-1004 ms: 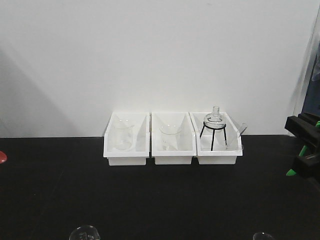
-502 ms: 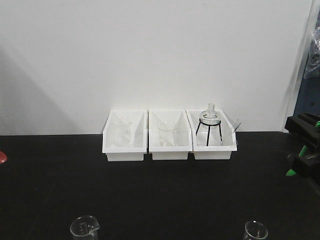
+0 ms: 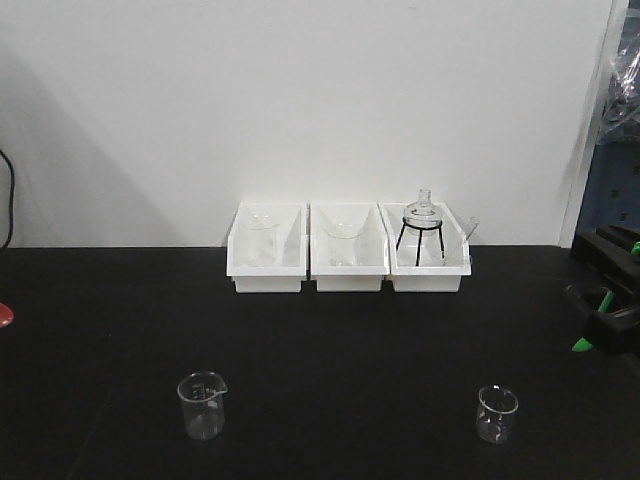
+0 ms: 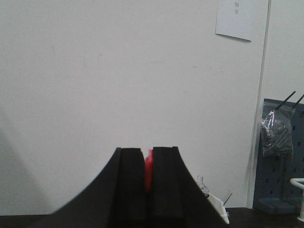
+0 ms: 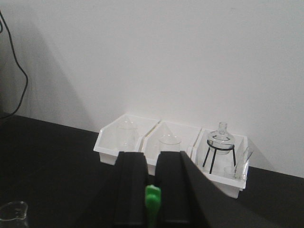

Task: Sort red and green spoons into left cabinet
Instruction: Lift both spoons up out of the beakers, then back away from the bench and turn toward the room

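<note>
Pulled back: white bins [image 3: 347, 262] look smaller, two beakers [image 3: 202, 405] now show low in frame.
Left gripper [image 4: 147, 164] pinches red spoon [image 4: 148, 175], right gripper [image 5: 152, 166] green spoon [image 5: 152, 197]; probably light, stiff, slick handles.

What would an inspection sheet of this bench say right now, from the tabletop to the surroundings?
Surface: matte black tabletop.
Job's things: bright red plastic spoon in the left tool; bright green plastic spoon in the right tool; left cabinet not in view.
Clutter: three white plastic bins in a row by the wall, the right one holding a round glass flask on a black tripod stand; two loose clear glass beakers nearer the camera.
Tools: each shut on its spoon.
Cables: black cable at the left edge.
Surroundings: plain white wall; blue pegboard to the right.
</note>
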Tool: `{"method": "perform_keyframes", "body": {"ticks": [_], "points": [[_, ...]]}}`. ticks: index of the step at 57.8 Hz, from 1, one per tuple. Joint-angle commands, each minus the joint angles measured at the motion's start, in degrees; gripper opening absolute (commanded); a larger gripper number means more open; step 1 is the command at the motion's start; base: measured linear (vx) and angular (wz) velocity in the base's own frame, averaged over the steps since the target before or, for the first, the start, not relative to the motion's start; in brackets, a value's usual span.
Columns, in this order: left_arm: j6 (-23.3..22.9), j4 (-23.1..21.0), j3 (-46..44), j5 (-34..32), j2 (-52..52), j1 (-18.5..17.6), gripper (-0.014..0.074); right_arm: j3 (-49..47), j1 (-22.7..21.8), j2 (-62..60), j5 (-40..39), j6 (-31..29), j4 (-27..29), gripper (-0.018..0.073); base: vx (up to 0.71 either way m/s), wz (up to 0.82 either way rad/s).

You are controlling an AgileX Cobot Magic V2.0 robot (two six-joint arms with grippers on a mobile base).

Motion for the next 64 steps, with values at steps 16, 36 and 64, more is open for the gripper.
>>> {"method": "perform_keyframes", "body": {"ticks": [16,36,64], "points": [[0.0,-1.2,-1.9,-3.7,-0.2,-0.2,-0.0006,-1.7,-0.2,-1.0,-2.0,-0.2,1.6,-0.0009,-0.26,0.06],[0.0,-1.2,-1.9,-3.7,-0.2,-0.2,-0.0006,-1.7,-0.2,-1.0,-2.3,-0.2,1.6,-0.0009,-0.29,0.05],[0.0,-1.2,-1.9,-3.7,-0.2,-0.2,-0.0006,-1.7,-0.2,-1.0,-2.3,-0.2,1.6,-0.0009,-0.27,0.17]]}}
